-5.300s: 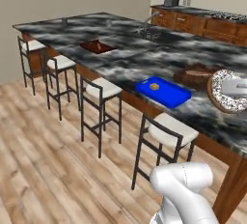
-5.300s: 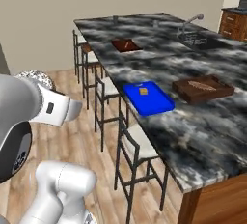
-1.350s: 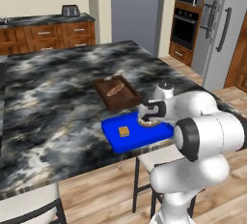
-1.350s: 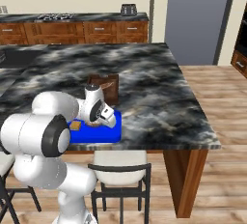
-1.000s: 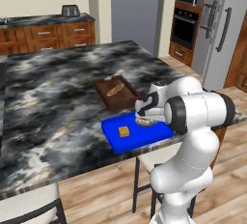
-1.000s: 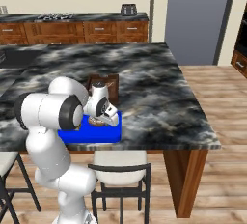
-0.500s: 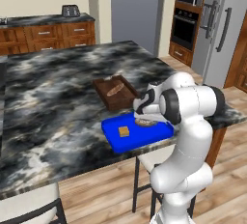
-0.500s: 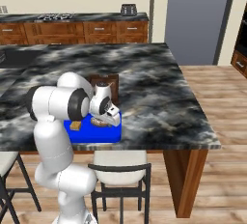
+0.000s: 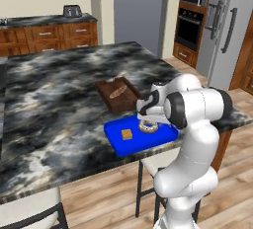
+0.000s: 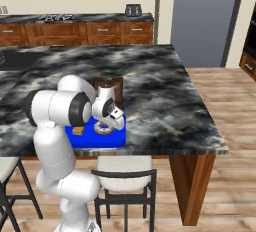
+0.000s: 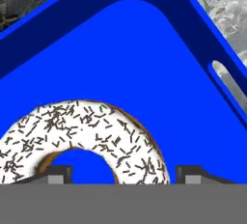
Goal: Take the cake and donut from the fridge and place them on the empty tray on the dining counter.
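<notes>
While flat in tray (image 9: 114, 135), donut (image 9: 147, 126).

Glossy blue tray (image 11: 159, 88), veined-marble dining counter (image 9: 59, 90)

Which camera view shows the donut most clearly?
The hand view: the donut lies close up on the blue tray, its white frosting and dark sprinkles plain. In the left base view it is a small ring by the gripper; in the right base view likewise.
</notes>
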Tool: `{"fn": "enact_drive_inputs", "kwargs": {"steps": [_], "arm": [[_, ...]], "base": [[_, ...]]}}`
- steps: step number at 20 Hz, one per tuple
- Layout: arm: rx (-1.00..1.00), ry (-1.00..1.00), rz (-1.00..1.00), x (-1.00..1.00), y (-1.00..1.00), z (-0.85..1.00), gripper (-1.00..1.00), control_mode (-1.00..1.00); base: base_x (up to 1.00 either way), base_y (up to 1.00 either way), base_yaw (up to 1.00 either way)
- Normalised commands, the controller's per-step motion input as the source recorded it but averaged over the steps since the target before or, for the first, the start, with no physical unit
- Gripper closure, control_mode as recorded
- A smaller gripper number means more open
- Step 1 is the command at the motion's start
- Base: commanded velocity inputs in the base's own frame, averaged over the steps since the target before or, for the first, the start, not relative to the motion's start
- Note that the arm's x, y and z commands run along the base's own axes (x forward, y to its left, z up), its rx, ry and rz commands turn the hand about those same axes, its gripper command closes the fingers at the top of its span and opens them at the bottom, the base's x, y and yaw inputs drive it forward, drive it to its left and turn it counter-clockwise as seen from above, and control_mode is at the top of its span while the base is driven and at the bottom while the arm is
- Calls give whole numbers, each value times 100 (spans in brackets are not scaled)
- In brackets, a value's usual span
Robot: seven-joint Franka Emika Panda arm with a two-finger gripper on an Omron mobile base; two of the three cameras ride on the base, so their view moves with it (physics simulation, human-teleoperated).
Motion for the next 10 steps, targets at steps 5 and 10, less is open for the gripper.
{"fn": "enact_drive_inputs", "kwargs": {"steps": [5, 10], "arm": [[5, -11, 0, -29, -14, 68, -100, -100], [6, -23, 7, -85, -4, 100, -100, -100]], "base": [[0, 0, 0], [0, 0, 0]]}}
